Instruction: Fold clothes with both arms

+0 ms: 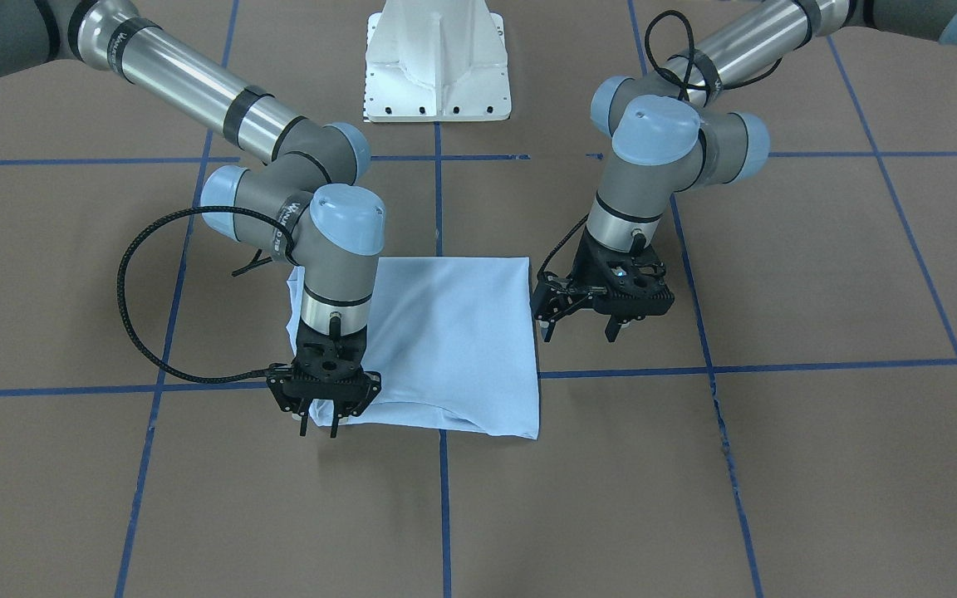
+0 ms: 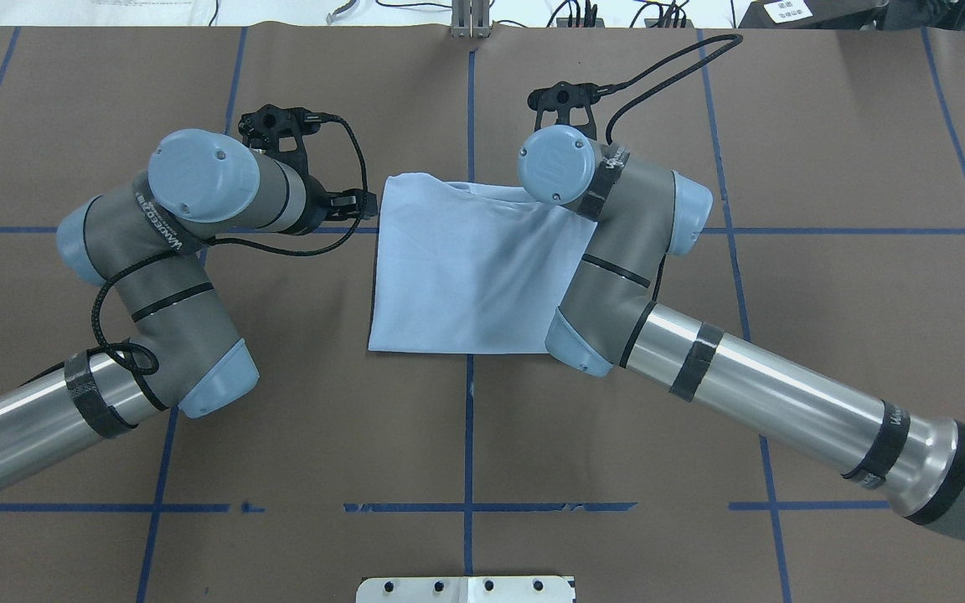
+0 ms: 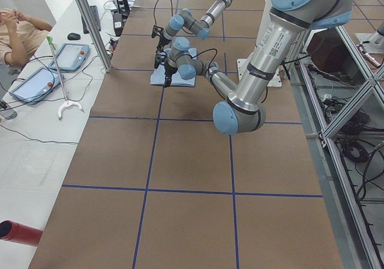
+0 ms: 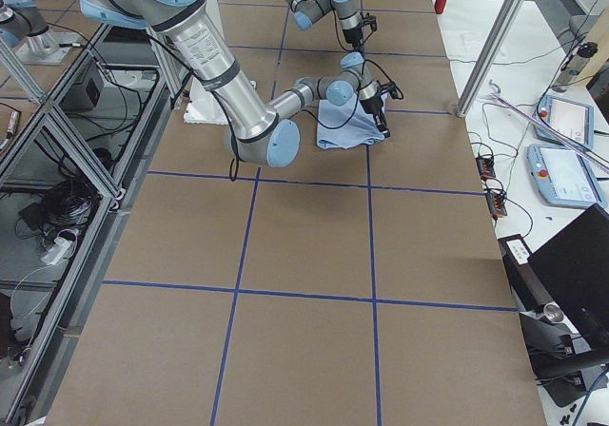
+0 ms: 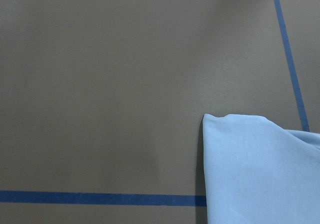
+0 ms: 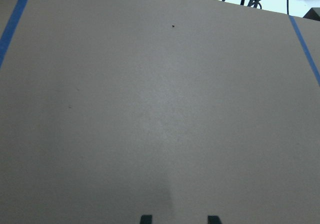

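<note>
Out from the robot's edge of the table (image 1: 777, 482), past the white pedestal base (image 1: 437, 62), the T-shirt (image 1: 453, 332) lies flat in the middle, well away from every corner. It is folded to a compact rectangle with collar and print out of sight. Its layered, slightly puffed border faces the operators' edge, which suggests the folding is far along and only a last fold or some tidying is left.

Just beside the shirt's left border hangs the left gripper (image 1: 580, 334). Its fingers are spread wide and point down at bare table, just off the cloth and holding nothing. Its wrist camera looks onto one shirt corner, a fair spot to pinch from.

Farther out, at the shirt's right corner nearest the operators' edge, the right gripper (image 1: 318, 430) hangs tilted with a narrower gap between its fingers. It is also empty: its own camera shows only brown table between the tips. Those tips do not touch the cloth.
</note>
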